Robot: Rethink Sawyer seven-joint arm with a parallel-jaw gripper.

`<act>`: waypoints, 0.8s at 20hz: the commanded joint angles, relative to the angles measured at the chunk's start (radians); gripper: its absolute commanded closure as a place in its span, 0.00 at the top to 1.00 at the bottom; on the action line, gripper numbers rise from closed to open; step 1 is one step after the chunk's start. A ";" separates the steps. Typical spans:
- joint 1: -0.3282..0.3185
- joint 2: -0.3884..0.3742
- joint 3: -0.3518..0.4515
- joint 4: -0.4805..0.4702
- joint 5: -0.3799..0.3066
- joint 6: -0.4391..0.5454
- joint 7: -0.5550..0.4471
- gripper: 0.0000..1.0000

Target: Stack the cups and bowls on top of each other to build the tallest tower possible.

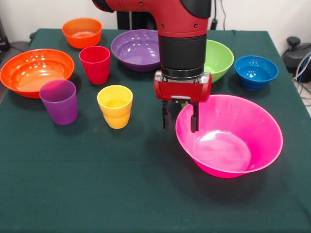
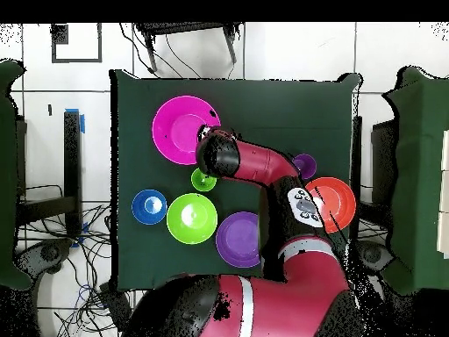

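My gripper (image 1: 180, 128) is open and empty, with its fingers straddling the left rim of the large pink bowl (image 1: 245, 116), which stands upright at the front right. The bowl also shows in the overhead view (image 2: 175, 132). The red cup (image 1: 95, 64), purple cup (image 1: 59, 101) and yellow cup (image 1: 115, 106) stand apart to the left. The light green cup (image 2: 203, 181) is hidden behind my wrist in the front view. The large orange bowl (image 1: 35, 72), small orange bowl (image 1: 82, 32), purple bowl (image 1: 137, 49), light green bowl (image 1: 218, 59) and blue bowl (image 1: 256, 72) stand singly. Nothing is stacked.
The table is covered with a dark green cloth (image 1: 97, 194). My arm (image 2: 263, 167) reaches across the table's middle in the overhead view and covers several cups there. Cables and equipment lie off the table's right edge (image 1: 299, 58).
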 commanded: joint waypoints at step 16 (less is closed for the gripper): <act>-0.019 0.026 0.102 -0.008 -0.077 0.056 -0.010 1.00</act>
